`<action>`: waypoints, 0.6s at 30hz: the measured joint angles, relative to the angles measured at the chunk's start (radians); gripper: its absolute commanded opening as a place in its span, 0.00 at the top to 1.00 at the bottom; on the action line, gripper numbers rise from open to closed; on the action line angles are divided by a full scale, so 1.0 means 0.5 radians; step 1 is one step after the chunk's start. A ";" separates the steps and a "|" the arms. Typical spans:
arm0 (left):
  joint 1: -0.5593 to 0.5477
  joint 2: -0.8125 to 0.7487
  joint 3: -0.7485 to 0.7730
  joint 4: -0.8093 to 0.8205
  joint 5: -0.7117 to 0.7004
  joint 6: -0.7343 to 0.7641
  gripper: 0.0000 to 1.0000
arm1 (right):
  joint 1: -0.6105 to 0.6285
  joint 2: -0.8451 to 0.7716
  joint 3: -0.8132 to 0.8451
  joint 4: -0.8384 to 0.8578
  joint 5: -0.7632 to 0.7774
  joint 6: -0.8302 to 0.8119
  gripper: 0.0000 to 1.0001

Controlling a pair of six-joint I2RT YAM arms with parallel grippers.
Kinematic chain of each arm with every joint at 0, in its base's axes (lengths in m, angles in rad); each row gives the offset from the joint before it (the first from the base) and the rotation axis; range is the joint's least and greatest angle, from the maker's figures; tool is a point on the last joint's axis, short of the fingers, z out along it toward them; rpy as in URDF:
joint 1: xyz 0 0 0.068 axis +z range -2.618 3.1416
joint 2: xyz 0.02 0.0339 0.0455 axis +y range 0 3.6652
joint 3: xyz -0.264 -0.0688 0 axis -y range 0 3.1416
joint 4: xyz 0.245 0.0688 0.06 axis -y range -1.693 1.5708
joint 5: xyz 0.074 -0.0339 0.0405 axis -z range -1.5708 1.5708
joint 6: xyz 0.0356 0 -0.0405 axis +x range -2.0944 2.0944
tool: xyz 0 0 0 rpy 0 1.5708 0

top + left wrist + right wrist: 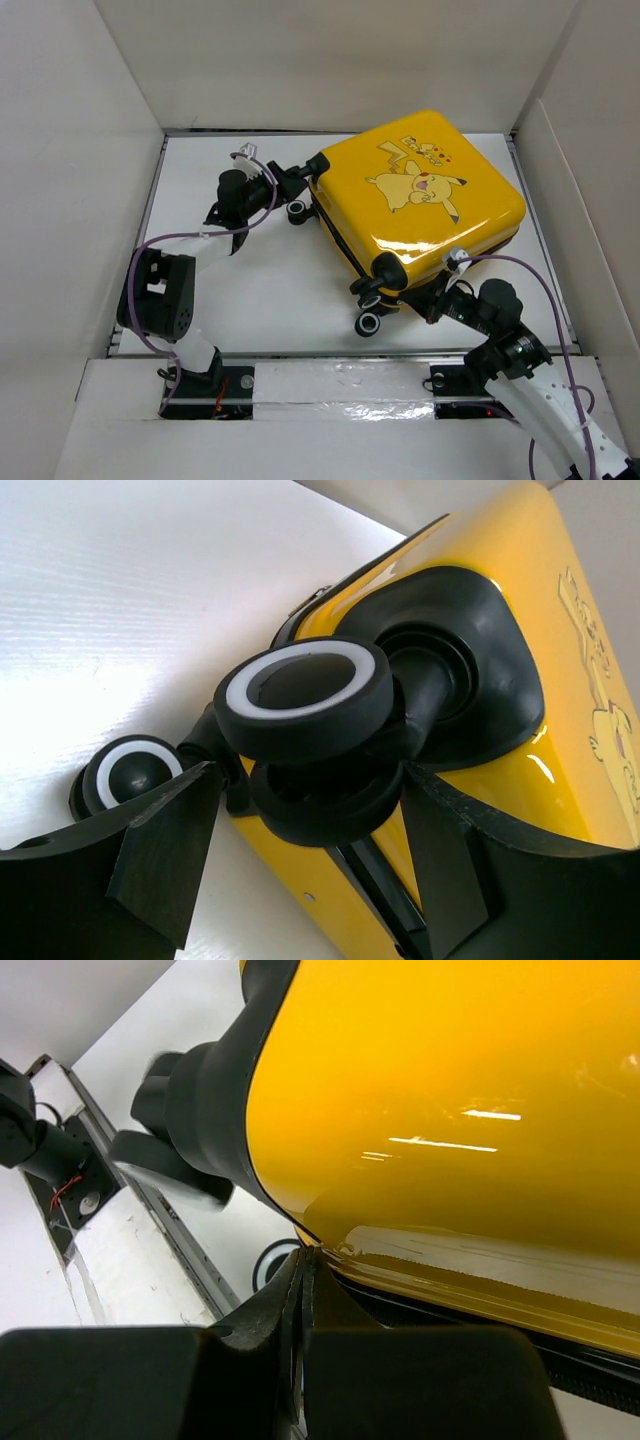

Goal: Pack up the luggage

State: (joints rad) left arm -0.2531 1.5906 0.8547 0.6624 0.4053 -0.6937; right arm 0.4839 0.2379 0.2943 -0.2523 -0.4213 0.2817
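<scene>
As my left end effector gaped around a black wheel of the bright-yellow hard-shell suitcase, my right end effector sat shut.

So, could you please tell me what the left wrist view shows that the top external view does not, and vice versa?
Left wrist only: a white-ringed wheel close up, sitting between the fingers of the open left gripper. Top external only: the whole lid of the luggage with its Pikachu print, and the right gripper at its near edge. Both: the yellow luggage, its black wheels and the white table.
</scene>
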 measured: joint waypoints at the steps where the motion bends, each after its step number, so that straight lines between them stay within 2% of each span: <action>1: -0.001 0.022 0.014 -0.006 0.010 0.011 0.31 | 0.000 0.005 0.000 0.006 -0.005 -0.002 1.00; 11: -0.001 0.198 0.119 0.092 0.134 -0.024 0.31 | 0.000 0.027 0.000 0.059 -0.068 -0.004 1.00; 13: -0.001 0.198 0.132 0.112 0.136 -0.043 0.35 | 0.000 0.027 -0.001 0.060 -0.078 -0.004 1.00; 16: -0.001 0.202 0.147 0.119 0.144 -0.069 0.46 | 0.000 0.046 -0.001 0.076 -0.092 -0.003 1.00; 17: -0.001 0.208 0.148 0.126 0.149 -0.078 0.57 | 0.000 0.058 -0.001 0.086 -0.096 -0.003 1.00; 18: -0.001 0.217 0.150 0.137 0.155 -0.092 0.78 | 0.000 0.071 -0.002 0.096 -0.101 -0.003 1.00</action>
State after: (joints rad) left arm -0.2535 1.6993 0.9295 0.7307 0.4828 -0.7399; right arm 0.4839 0.2733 0.2935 -0.2043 -0.4721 0.2802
